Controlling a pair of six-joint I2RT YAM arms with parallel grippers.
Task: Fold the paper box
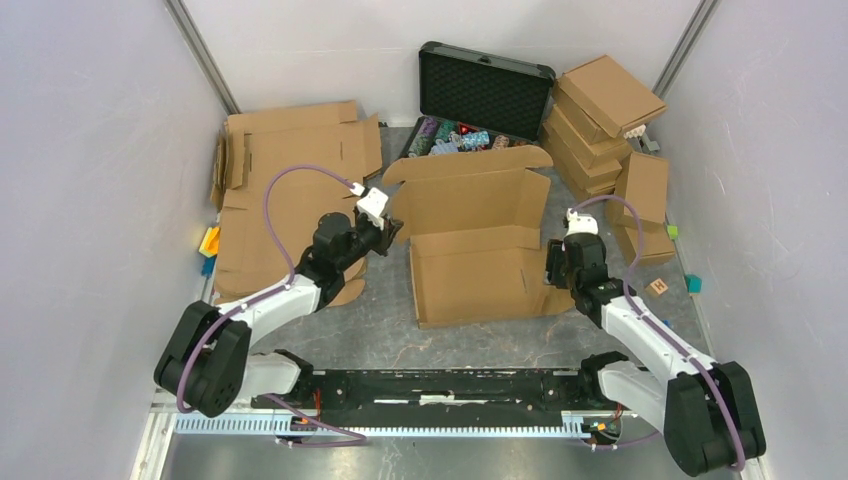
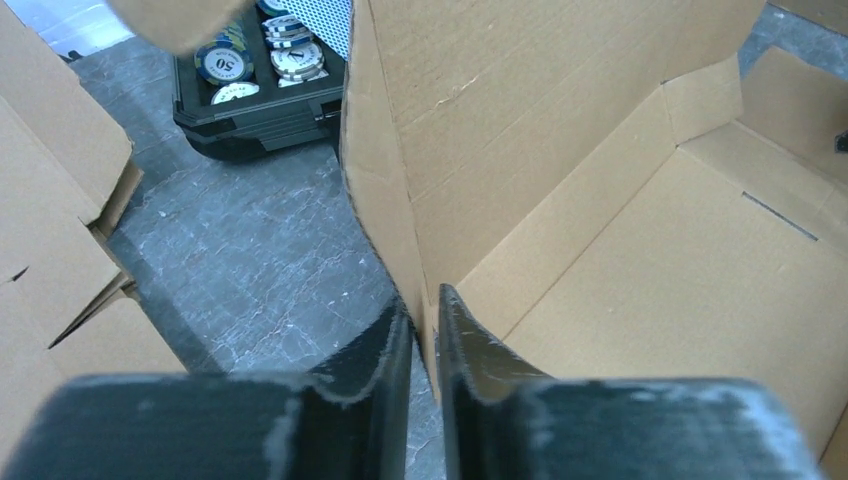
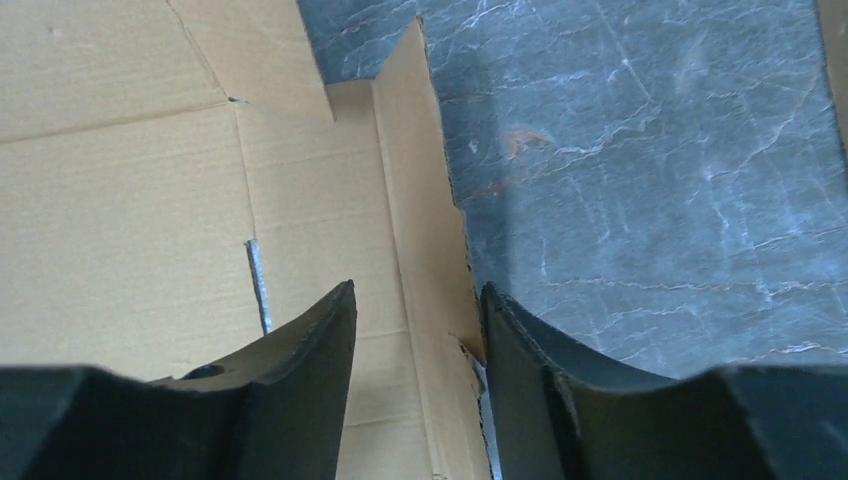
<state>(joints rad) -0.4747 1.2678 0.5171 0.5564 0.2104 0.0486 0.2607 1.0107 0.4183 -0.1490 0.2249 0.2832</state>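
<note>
Brown corrugated cardboard forms the paper box, which sits at the centre of the table between the two arms. Its base panel lies flat. The rear panel and lid stand raised behind it.

Left gripper: positioned at the box's left side wall. The jaws are narrow and set astride the wall's upright edge. Whether the pads press the cardboard cannot be told.

Right gripper: positioned at the box's right edge. The jaws are moderately wide and hold nothing. The right side flap lies low on the table, in line with the gap between them.

Step in hand, as judged: erecting the side walls. The left wall is up; the right flap is not yet raised.

Next move, as judged: bring the right jaws onto the flap and hinge it upward along its crease. Support the left wall meanwhile, or it may spring back.

Surroundings: flat cardboard blanks lie to the left. A black case holding chips stands open behind the box. A stack of finished boxes stands at the right rear.
</note>
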